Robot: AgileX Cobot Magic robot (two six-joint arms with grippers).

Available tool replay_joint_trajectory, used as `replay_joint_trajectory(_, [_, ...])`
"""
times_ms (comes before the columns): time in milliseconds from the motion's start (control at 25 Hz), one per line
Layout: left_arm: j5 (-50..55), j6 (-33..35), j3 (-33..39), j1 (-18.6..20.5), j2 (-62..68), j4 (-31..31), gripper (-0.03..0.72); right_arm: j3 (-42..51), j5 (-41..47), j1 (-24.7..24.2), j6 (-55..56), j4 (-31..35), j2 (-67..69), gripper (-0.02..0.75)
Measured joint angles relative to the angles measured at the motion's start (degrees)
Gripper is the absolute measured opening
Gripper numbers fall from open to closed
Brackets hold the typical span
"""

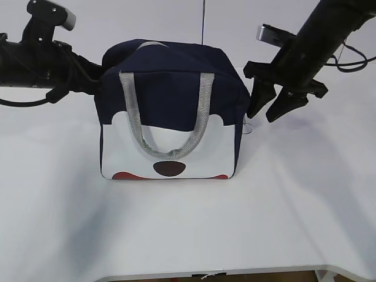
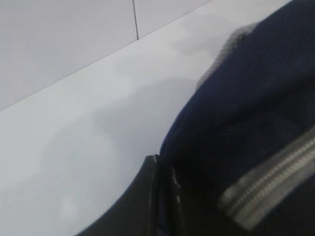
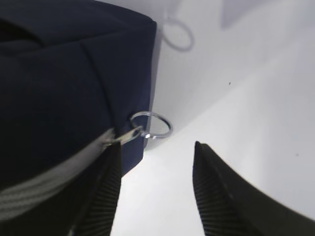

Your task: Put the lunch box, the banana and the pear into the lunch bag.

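Exterior view: lunch bag (image 1: 170, 111) upright on white table (image 1: 188, 235), white panel facing camera, grey handles (image 1: 170, 120) draped on its front. My right gripper (image 1: 275, 107) hangs just beside its right end, fingers spread.
Left wrist view: my left gripper (image 2: 157, 196) presses against navy fabric by the grey zipper (image 2: 270, 184); I cannot tell its opening.
Right wrist view: fingers apart, holding nothing; metal ring pull (image 3: 151, 125) just ahead, between them, at the bag's corner.
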Motion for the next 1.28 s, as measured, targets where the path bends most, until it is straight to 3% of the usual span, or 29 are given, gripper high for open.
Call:
replay_joint_trajectory(400, [2.1, 0.0, 0.0, 0.0, 0.0, 0.6, -0.011, 0.0, 0.5, -0.1, -14.7, -3.9, -8.9, 0.401])
replay_joint_trajectory(960, [2.6, 0.0, -0.2, 0.2, 0.0, 11.3, 0.029, 0.0, 1.3, 0.0, -45.6, -7.2, -14.8, 0.401])
replay_joint_trajectory(1280, [2.6, 0.0, -0.2, 0.2, -3.1, 21.7, 0.102, 0.0, 1.4, 0.0, -47.9, -7.2, -15.0, 0.401])
